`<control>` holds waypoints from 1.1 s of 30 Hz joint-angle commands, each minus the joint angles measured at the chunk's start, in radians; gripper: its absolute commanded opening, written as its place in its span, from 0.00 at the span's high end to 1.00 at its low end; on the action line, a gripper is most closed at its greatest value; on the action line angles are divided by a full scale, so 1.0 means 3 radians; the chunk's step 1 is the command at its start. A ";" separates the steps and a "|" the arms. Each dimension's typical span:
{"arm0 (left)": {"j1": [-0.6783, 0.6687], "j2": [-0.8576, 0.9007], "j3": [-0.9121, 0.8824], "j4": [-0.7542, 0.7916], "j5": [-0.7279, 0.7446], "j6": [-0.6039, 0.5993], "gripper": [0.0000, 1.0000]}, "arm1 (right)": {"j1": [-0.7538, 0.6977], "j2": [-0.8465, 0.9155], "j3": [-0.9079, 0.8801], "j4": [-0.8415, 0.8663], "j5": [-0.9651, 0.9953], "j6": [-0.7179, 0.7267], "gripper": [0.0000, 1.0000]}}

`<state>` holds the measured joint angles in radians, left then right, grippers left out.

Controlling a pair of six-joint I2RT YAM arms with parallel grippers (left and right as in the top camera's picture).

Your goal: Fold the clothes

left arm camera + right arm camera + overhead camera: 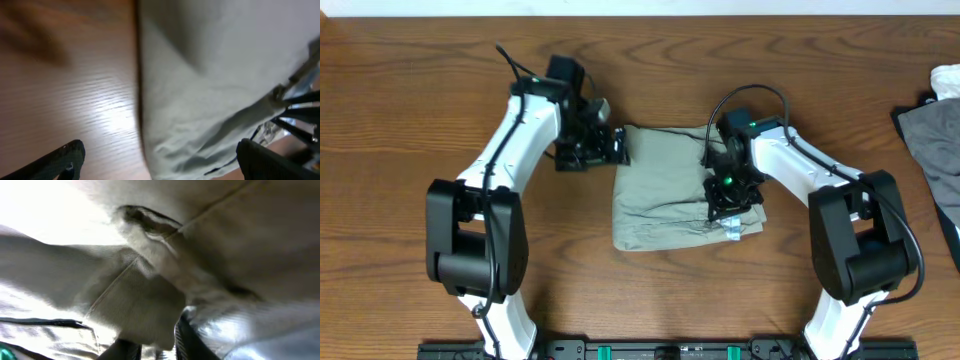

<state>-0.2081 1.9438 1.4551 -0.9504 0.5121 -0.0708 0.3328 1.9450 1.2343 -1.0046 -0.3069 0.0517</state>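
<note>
The pale khaki-green shorts (660,185) lie folded into a rough rectangle at the table's middle. My left gripper (612,148) is at their far left corner. In the left wrist view its fingers (160,162) are wide open and straddle the left edge of the shorts (220,75), with wood under one finger and cloth under the other. My right gripper (725,205) is on the right edge of the shorts. In the right wrist view its fingers (160,342) are shut on a fold of the shorts' fabric (150,290); a seam and whitish lining show close up.
A heap of dark grey clothing (932,135) with a white piece (947,80) lies at the table's right edge. A black rail (660,350) runs along the front edge. Brown wood table (420,100) surrounds the shorts.
</note>
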 commanded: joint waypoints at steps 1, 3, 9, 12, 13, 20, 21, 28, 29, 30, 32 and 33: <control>-0.0006 0.0061 -0.0240 0.0108 0.0449 -0.0014 0.02 | -0.0041 -0.0327 0.0093 0.0027 0.0196 0.0047 0.75; -0.0010 0.0085 -0.0352 0.0191 0.0544 -0.0103 0.02 | -0.0041 -0.0501 0.0094 0.0081 0.0197 0.0048 0.75; -0.0086 0.0104 -0.0454 0.0365 0.0786 -0.0211 0.02 | -0.0041 -0.0938 0.0094 0.0327 0.0186 0.0052 0.71; -0.0212 0.0125 -0.0467 0.0546 0.0786 -0.0384 0.07 | -0.0041 -0.1076 0.0094 0.0445 0.0188 0.0148 0.71; -0.0261 0.0148 -0.0477 0.0618 0.0783 -0.0459 0.11 | -0.0041 -0.1109 0.0094 0.0481 0.0187 0.0183 0.70; -0.0417 0.0456 -0.0481 0.0824 0.0476 -0.1007 0.22 | -0.0039 -0.1202 0.0094 0.0587 0.0186 0.0251 0.70; -0.0417 0.0491 -0.0481 0.0862 0.0476 -0.1006 0.24 | -0.0039 -0.1200 0.0094 0.0582 0.0186 0.0251 0.70; -0.0390 0.0515 -0.0481 0.0830 0.0487 -0.0968 0.33 | -0.0041 -0.1200 0.0094 0.0591 0.0188 0.0249 0.70; -0.0378 0.0515 -0.0479 0.0802 0.0515 -0.0964 0.33 | -0.0041 -0.1200 0.0094 0.0594 0.0188 0.0249 0.69; -0.0356 0.0506 -0.0479 0.0744 0.0532 -0.0961 0.32 | -0.0041 -0.1200 0.0094 0.0594 0.0188 0.0249 0.69; -0.0294 0.0470 -0.0479 0.0621 0.0533 -0.0880 0.29 | -0.0041 -0.1200 0.0094 0.0586 0.0189 0.0249 0.68; -0.0243 0.0439 -0.0479 0.0554 0.0519 -0.0797 0.28 | -0.0041 -0.1197 0.0093 0.0581 0.0189 0.0249 0.67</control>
<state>-0.3153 2.0537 1.3231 -0.7422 0.7086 -0.3447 0.3283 1.6070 1.2476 -0.8288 -0.2535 0.1150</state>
